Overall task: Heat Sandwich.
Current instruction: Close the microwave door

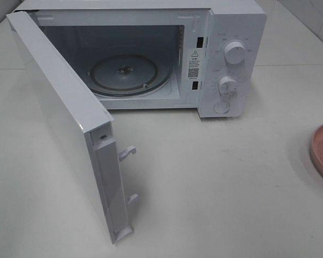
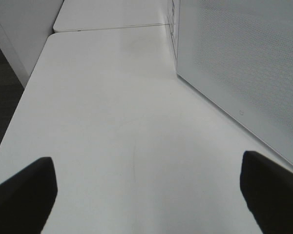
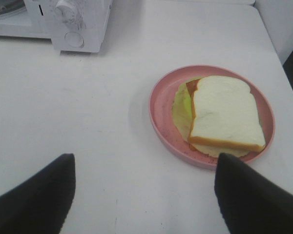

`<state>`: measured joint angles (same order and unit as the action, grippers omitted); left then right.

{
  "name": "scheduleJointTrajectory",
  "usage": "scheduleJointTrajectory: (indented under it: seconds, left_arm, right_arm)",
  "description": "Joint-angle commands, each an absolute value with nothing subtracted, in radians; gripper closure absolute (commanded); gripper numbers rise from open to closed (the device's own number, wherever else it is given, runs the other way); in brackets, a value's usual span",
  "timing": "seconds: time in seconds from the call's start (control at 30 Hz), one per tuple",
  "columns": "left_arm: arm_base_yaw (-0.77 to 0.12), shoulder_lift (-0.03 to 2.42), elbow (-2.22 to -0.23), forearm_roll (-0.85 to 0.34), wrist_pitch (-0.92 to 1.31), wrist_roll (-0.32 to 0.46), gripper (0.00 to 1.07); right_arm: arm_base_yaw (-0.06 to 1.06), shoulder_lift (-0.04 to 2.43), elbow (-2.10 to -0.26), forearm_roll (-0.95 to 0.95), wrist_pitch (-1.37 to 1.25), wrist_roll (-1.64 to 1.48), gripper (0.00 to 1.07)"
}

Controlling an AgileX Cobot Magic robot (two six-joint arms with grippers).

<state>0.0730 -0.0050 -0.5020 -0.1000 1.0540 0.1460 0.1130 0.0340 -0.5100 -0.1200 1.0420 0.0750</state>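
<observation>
Microwave (image 1: pixel 151 59) door open, sandwich (image 3: pixel 226 113) right of microwave – fetch step; both jaws wide, empty – you next grasp pink plate (image 3: pixel 158 105)

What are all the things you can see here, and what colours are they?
microwave: one, white, at the back of the table, door swung wide open
turntable: one, clear glass, inside the microwave, nothing on it
knobs: two, white, on the microwave's front panel, round button below them
plate: one, pink, on the table to the right of the microwave
sandwich: one, white bread with green, yellow and orange filling, lying on the plate
table: one, white, under everything
left gripper: one, black, open, over bare table beside the door
right gripper: one, black, open, near the plate, holding nothing
</observation>
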Motion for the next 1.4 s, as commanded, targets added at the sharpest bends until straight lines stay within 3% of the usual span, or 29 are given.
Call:
scheduleJointTrajectory:
  seconds: [0.03,1.4]
  left_arm:
    - [0.078,-0.026,-0.502,-0.104,1.043,0.139,0.11]
    - [0.078,-0.026,-0.502,-0.105,1.043,0.139,0.11]
  right_arm:
    - [0.082,-0.033,-0.507,-0.111,1.034,0.054,0.31]
    - [0.083,-0.031,-0.510,-0.099,1.037,0.096,0.31]
